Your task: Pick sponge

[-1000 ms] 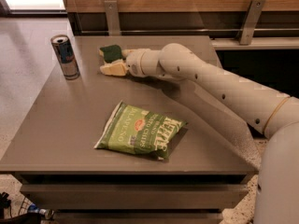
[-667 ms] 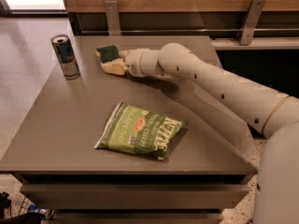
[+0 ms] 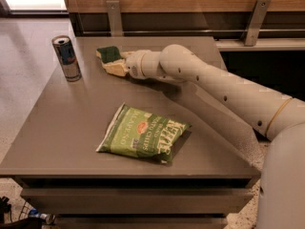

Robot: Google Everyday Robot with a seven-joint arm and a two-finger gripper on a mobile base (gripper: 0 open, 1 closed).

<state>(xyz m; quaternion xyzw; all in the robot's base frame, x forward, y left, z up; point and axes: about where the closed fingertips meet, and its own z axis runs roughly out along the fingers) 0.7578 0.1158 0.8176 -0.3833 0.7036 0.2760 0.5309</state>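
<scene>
Green chip bag (image 3: 143, 135) lettered "JALAPEÑO" and "CHIPS" lies mid-table; 1 silver-and-blue can (image 3: 66, 57), label unreadable, stands far left. Near the grey table's (image 3: 62, 128) far edge, the sponge (image 3: 108, 54) rests flat, dark green side up, long axis roughly left to right. The white arm (image 3: 224, 89) stretches low from the right, its gripper (image 3: 113, 63) at the sponge's near side; how far open it is cannot be told.

A small sponge (image 3: 108, 54), dark green scouring top over pale yellow foam, lies flat toward 11 o'clock on the grey surface (image 3: 71, 128). The robot's hand (image 3: 115, 65) grips it, at the sponge's 4 o'clock.
</scene>
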